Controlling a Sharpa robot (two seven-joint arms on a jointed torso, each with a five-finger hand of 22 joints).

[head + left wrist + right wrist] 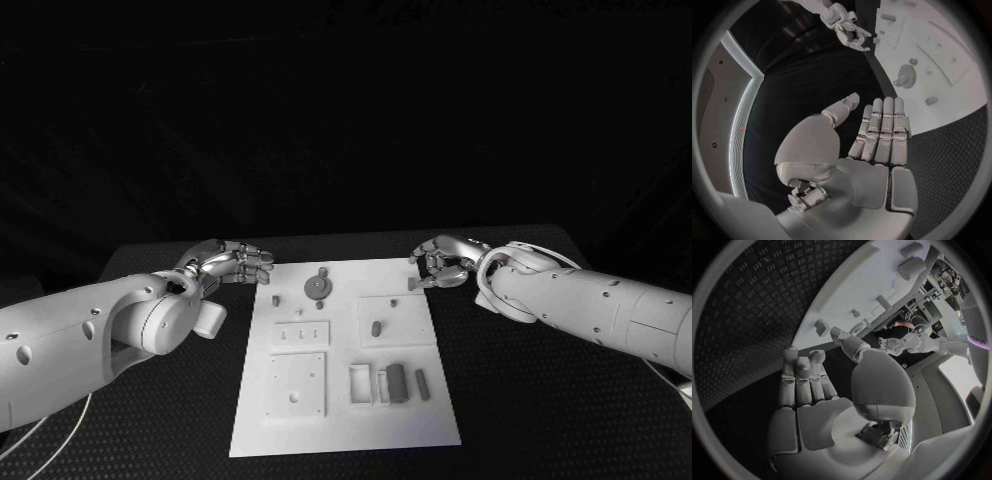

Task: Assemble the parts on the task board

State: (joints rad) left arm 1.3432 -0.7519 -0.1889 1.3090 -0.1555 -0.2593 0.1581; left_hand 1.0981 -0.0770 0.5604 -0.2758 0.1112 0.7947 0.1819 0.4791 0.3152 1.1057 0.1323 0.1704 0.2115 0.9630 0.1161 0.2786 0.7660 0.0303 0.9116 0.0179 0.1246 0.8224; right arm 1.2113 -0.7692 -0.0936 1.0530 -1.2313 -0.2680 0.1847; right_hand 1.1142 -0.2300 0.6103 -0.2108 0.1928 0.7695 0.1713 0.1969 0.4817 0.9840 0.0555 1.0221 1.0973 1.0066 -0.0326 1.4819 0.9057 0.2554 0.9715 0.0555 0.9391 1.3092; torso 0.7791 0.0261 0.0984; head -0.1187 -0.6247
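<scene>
The table [548,400] is black with a ribbed tread surface, and the white board [346,425] lies lengthwise in its middle.

The left arm [72,340] comes in beside the board's near-left half, and the right arm [620,310] reaches in from the opposite side toward the far-right corner.

The left hand [228,264] hovers just off the board's far-left corner; its own wrist view shows the fingers [882,127] straight and side by side, the thumb apart, the palm empty. The right hand [444,262] sits at the far-right corner with its fingers curled toward a small grey part [418,283] at the board's edge. It seems to touch that part, but I cannot tell whether it truly holds it. In its wrist view the fingers [801,375] are bent, their tips curled in, with the thumb set apart.

On the board, a square plate [296,388] occupies the near-left area. Right of it stands a grey block [395,383], with a slimmer peg [423,382] just beside it. A round gear [317,288] lies near the far end, between the two hands. A small peg [376,327] stands in the raised panel right of centre, and a tiny part [273,298] lies near the far-left edge.
</scene>
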